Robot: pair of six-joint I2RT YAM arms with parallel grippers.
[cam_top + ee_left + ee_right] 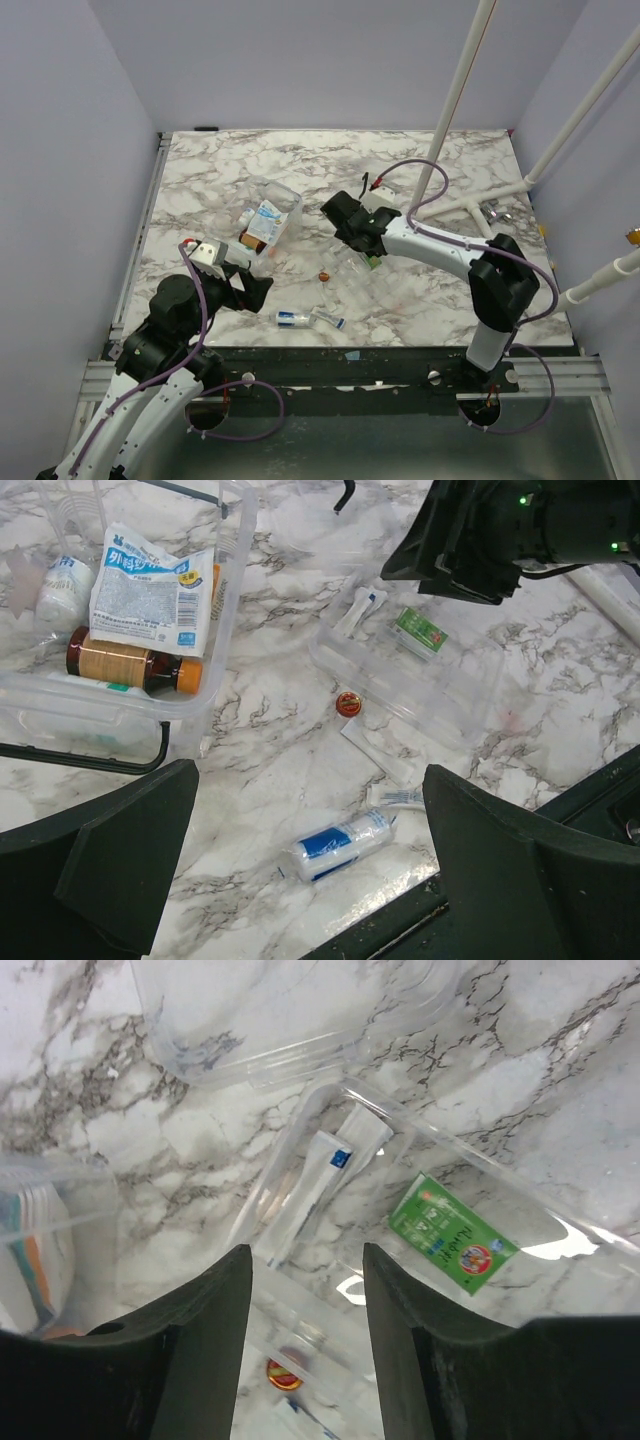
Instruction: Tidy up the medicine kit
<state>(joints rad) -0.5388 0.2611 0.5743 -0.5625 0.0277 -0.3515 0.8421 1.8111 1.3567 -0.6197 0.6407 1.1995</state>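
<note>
Right gripper (305,1255): jaws parted, nothing between them, poised directly over a clear tray (455,695) at mid-table. Left gripper (308,780): jaws spread fully wide, nothing held, hanging above the near left part of the table (450,170), a white marble-patterned top. Kit (228,590): clear plastic box with a black handle, open at the top, stood left of centre, just beyond the left gripper and to the left of the tray, the two not touching. Contents of kit, as seen from the left wrist: one white printed packet (150,590) with blue lettering, laid on top; one brown bottle (120,665) with an orange cap, lying on its side at the packet's lower edge; one white bottle (60,585) at the far left end. Contents of tray: one green sachet (452,1232) lying flat toward the right end; two slim white sachets (315,1185) side by side toward the left end, one bearing a blue mark. Loose on the table: one small red round item (347,704), possibly a cap though too small to be sure, just beside the tray's near edge; one long white strip (375,752) near it; one blue-and-white roll (338,845) lying on its side close to the table's near edge, between the two arms. A second clear shell (300,1020) lay just beyond the tray.
</note>
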